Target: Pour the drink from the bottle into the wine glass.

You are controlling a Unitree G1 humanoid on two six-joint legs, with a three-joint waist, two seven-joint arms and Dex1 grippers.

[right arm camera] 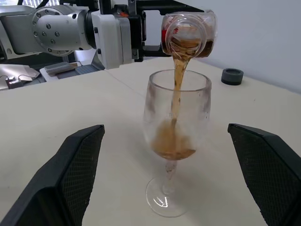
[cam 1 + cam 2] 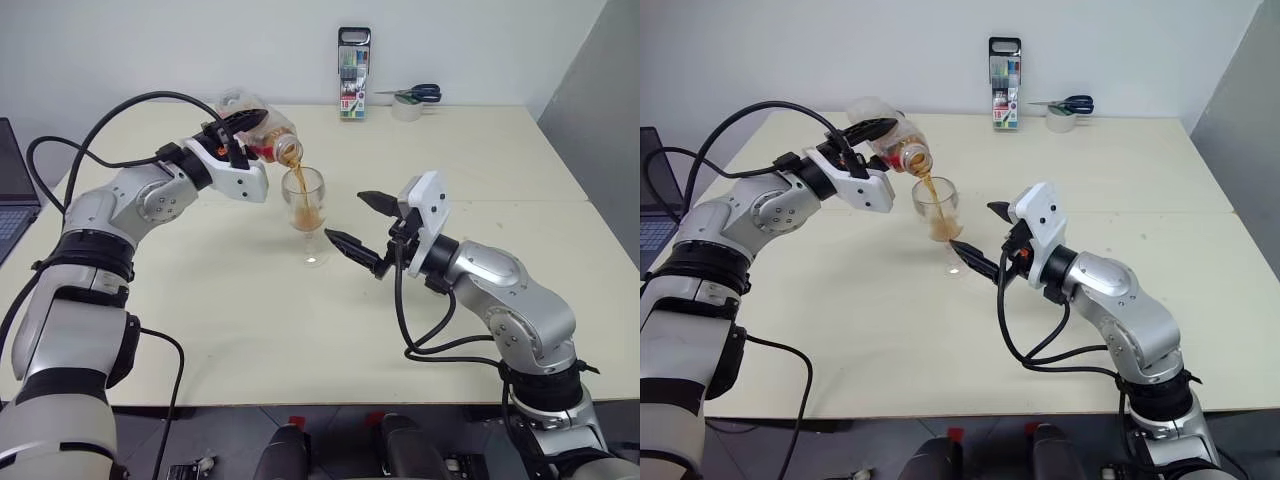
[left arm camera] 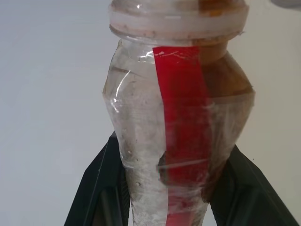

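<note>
The left gripper [image 2: 243, 128] pinches the tipped bottle [image 2: 258, 130] above the glass [image 2: 304, 205], drink [image 1: 178, 84] streaming in (right gripper [image 2: 358, 228] spread wide beside the glass).

A cream table [image 2: 520, 180] stands against a plain white wall [image 2: 150, 45].

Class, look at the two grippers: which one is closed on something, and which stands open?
The left gripper is closed on the tilted bottle, pouring into the wine glass. The right gripper stands open beside the glass, holding nothing.
</note>
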